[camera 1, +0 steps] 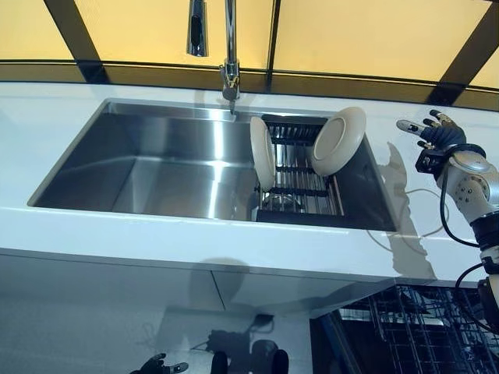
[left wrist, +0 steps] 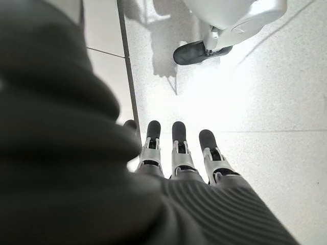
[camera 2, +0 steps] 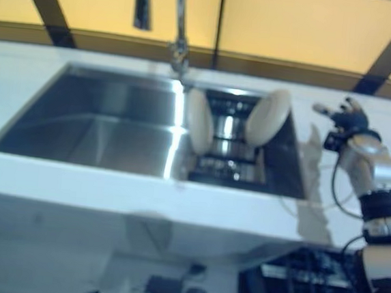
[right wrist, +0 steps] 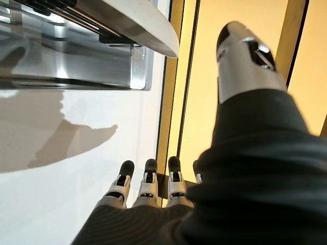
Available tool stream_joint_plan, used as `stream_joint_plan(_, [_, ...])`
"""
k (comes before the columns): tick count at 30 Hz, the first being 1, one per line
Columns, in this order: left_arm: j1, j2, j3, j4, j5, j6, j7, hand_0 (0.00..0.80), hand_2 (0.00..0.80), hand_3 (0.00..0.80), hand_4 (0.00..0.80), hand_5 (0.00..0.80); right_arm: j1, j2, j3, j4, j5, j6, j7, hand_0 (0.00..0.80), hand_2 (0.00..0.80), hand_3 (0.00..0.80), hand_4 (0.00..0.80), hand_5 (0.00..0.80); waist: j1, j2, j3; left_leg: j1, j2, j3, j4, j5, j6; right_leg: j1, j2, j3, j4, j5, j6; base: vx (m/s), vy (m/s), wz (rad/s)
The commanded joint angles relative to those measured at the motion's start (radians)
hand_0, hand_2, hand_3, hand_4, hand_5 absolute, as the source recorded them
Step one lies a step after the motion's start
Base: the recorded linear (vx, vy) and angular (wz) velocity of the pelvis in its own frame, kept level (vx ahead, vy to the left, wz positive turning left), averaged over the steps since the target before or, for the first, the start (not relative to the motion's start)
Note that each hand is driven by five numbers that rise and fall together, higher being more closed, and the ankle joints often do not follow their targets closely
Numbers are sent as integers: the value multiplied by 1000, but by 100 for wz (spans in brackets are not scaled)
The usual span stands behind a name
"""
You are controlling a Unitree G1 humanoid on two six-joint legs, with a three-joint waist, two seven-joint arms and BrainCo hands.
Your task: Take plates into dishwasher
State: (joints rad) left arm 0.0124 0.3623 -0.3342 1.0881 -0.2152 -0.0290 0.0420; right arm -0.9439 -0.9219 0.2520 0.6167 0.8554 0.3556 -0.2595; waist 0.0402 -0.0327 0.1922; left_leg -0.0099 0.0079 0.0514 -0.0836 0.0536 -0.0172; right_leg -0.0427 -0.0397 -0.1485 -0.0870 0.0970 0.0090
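Note:
Two white plates stand on edge in a dark wire rack (camera 1: 300, 191) in the right part of the steel sink (camera 1: 156, 167). One plate (camera 1: 263, 152) is at the rack's left side. The other plate (camera 1: 337, 140) leans at its right side, and its rim also shows in the right wrist view (right wrist: 143, 28). My right hand (camera 1: 433, 132) is over the white counter just right of the sink, apart from the plates. Its fingers (right wrist: 148, 186) are straight and hold nothing. My left hand (camera 1: 160, 364) hangs low near the floor, with its fingers (left wrist: 179, 148) straight and empty.
A faucet (camera 1: 229, 54) rises behind the middle of the sink. The white counter (camera 1: 234, 241) runs along the front. An open dishwasher with a dark wire rack (camera 1: 413, 327) is below at the lower right. Yellow window panels with dark frames stand behind.

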Motion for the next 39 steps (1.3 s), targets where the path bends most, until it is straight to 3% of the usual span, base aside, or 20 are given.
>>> stream_joint_plan(1, [-33,-6,-50,41,-37,-25,10,0,0,0,0,0,-182,-34,58,18,24,-49,-26,0,0,0,0,0,15,-3,11,-29,-21,-11,-4,-65,23,27,-10,-23,0,-73,38,0,0,0])
stream_joint_plan(13, [-33,-3,-62,25,-64,-36,4,0,0,0,0,0,-254,-31,93,1,26,-44,-51,0,0,0,0,0,27,12,55,-70,-21,-19,-4,-49,16,-6,-17,-55,0,-71,34,5,-1,2])
stream_joint_plan(25, [-32,-5,-58,30,-87,-47,6,0,0,0,0,0,-268,-8,114,-21,7,-30,-66,0,0,0,0,0,44,1,69,-73,-14,-4,-4,-46,11,0,-28,-108,0,-74,38,0,0,0])
stream_joint_plan(39, [-19,-7,-57,29,-91,-49,5,0,0,0,0,0,-291,13,137,-16,6,-30,-62,0,0,0,0,0,58,1,75,-62,-14,4,-4,-49,9,15,-35,-136,0,-79,40,0,0,0])
